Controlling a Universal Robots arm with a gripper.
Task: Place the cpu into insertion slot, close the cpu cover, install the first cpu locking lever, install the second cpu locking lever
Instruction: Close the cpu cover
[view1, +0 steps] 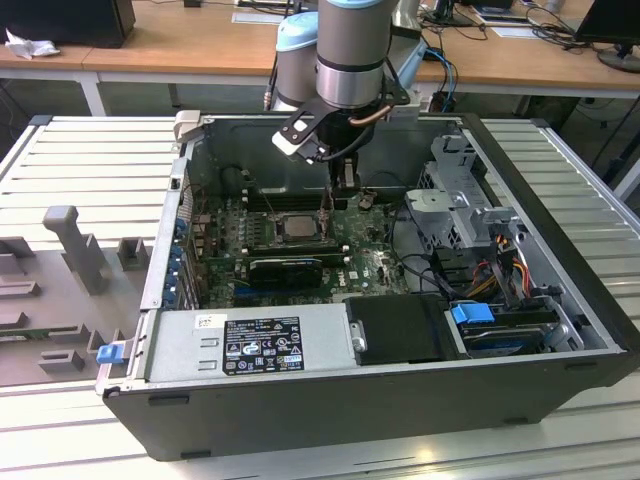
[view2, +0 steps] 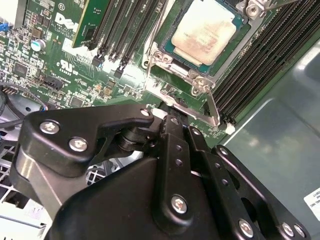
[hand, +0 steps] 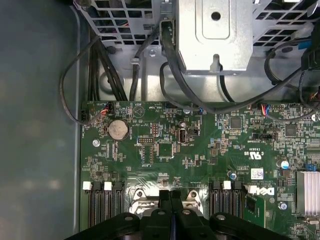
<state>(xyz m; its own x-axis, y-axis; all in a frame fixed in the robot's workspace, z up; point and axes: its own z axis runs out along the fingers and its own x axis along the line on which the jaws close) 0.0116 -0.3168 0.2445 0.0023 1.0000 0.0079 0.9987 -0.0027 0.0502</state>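
Note:
The cpu (view2: 204, 29) lies flat in its socket on the green motherboard, its pale metal top showing; it also appears in the exterior view (view1: 298, 228). The silvery cpu cover (view2: 172, 65) stands open on the side by my gripper. A thin locking lever (view2: 215, 107) runs along the socket edge nearest my fingers, and another lever rod (view2: 156, 30) slants along the adjacent side. My gripper (view2: 172, 114) is shut, its black fingers pressed together just at the socket's edge (hand: 171, 196). In the exterior view the gripper (view1: 333, 205) hangs straight down right beside the cpu.
Black memory slots (view2: 120, 30) flank the socket on both sides. A metal drive cage (view1: 460, 195) with cables (hand: 170, 60) stands at the exterior view's right, the power supply (view1: 250, 345) at the front. The case walls (view1: 170, 230) enclose the board.

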